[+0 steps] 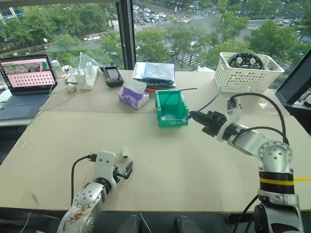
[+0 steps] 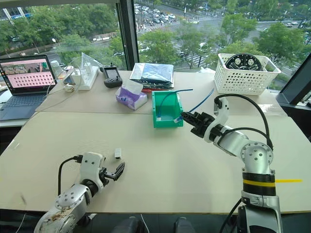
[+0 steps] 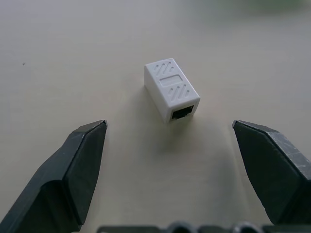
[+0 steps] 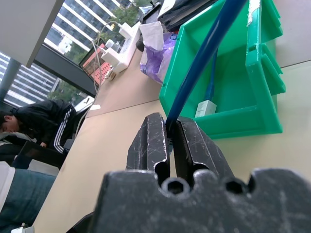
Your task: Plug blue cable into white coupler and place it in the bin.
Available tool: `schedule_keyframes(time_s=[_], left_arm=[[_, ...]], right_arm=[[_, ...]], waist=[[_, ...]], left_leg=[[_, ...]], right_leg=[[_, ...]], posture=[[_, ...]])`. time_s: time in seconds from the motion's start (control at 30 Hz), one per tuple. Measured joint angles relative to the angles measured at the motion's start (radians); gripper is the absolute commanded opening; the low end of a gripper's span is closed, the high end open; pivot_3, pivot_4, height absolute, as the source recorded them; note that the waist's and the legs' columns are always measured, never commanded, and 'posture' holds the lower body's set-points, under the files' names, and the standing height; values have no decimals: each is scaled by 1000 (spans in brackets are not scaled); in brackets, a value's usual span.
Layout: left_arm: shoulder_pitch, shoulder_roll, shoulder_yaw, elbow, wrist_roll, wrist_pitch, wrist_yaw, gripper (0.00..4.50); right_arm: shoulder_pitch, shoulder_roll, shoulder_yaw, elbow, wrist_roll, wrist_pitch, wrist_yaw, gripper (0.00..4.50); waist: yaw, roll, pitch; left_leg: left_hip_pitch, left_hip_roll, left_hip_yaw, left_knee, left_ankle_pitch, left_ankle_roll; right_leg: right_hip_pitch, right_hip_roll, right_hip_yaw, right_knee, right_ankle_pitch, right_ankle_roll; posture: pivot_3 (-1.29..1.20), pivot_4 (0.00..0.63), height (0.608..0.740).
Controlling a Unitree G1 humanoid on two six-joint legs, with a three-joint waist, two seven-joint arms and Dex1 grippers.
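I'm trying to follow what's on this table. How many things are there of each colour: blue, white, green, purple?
Blue: 2, the blue cable in the right gripper and the one in the bin
White: 3, the white coupler, the white basket and the white power strip with its chargers
Green: 1, the bin
Purple: 1, the tissue pack
Total: 7

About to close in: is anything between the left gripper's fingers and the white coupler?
No. The left wrist view shows bare table between the open left gripper and the white coupler, which lies just ahead of the fingers, untouched.
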Motion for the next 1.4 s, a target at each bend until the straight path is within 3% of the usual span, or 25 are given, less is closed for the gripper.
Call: schedule_keyframes(time_s=[0.23, 0.5, 0.6, 0.7, 0.83, 1.17, 1.3, 1.4], left_arm=[[-105, -18, 4, 1, -15, 95, 17, 4482], [-454, -31, 65, 20, 10, 695, 139, 4482], [-560, -37, 87, 59, 17, 816, 157, 4482], [-607, -41, 103, 106, 10, 842, 166, 4482], [-744, -117, 185, 235, -2, 846, 227, 4482], [-859, -129, 200, 431, -140, 846, 467, 4482], [-874, -122, 231, 493, -316, 846, 656, 4482], [-904, -156, 294, 554, -527, 846, 894, 4482]], right_arm=[[8, 21, -6, -10, -12, 0, -2, 0], [34, 69, -4, -52, -22, 0, -17, 0], [45, 76, -8, -67, -22, 0, -26, 0], [58, 86, -9, -84, -22, -1, -30, 0], [72, 114, -13, -92, -29, -3, -42, 0], [88, 129, -19, -115, -40, -10, -52, 0], [95, 136, -21, -115, -44, -11, -56, 0], [95, 139, -23, -116, -50, -11, -57, 0]], waist=[[-3, 0, 0], [-14, 0, 0], [-15, 0, 0], [-16, 0, 0], [-14, -1, 0], [-15, -1, 0], [-14, -1, 0], [-12, -1, 0]], left_leg=[[0, 0, 0, 0, 0, 0], [0, -1, -1, 0, 0, 0], [0, -1, -1, 0, 0, 0], [0, -1, -1, 0, 0, 0], [0, -1, -2, 0, 0, 0], [-1, -1, -2, -1, 0, 0], [-1, -1, -2, -1, 0, 0], [-1, -1, -3, 0, 0, 0]], right_leg=[[0, 0, 0, 0, 0, 0], [0, 1, -1, 1, -2, 4], [0, 1, -1, 1, -1, 3], [0, 1, -1, 1, 0, 2], [0, 1, -1, 1, 0, 2], [-1, 1, -1, 1, 0, 1], [-1, 0, -1, 1, 0, 1], [-1, -1, -1, 1, 1, 2]], posture=[[0, 150, 740], [0, 150, 740], [0, 150, 740], [0, 150, 740], [0, 150, 740], [0, 150, 740], [0, 150, 740], [0, 150, 740]])
